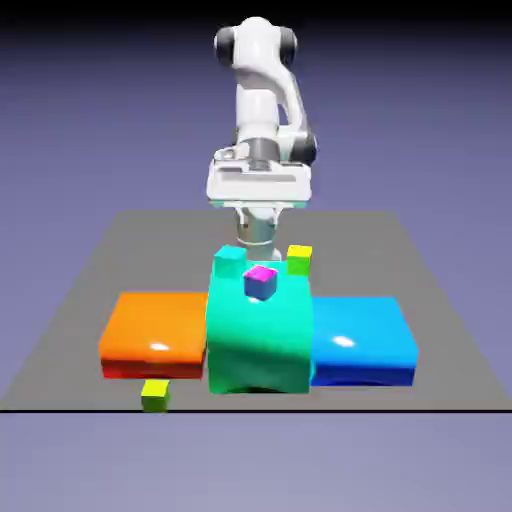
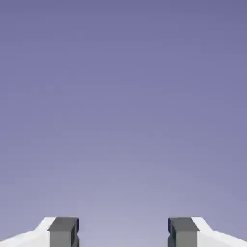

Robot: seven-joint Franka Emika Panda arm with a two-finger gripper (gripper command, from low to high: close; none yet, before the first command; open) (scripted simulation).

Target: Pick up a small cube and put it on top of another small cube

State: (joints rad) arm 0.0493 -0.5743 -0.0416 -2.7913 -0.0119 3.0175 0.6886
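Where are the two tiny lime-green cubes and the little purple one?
near lime-green cube (image 1: pixel 155 396), exterior view, front face.
far lime-green cube (image 1: pixel 299 259), exterior view, front face.
purple cube (image 1: pixel 260 283), exterior view, front face.

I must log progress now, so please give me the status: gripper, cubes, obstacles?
Gripper open, empty. Lime cubes apart: one at near edge, one behind big teal block. Nothing stacked.

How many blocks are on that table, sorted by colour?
Lime-green small cubes: 2
Teal small cube: 1
Purple cube with magenta top: 1
Big orange block: 1
Big green block: 1
Big blue block: 1
Total: 7
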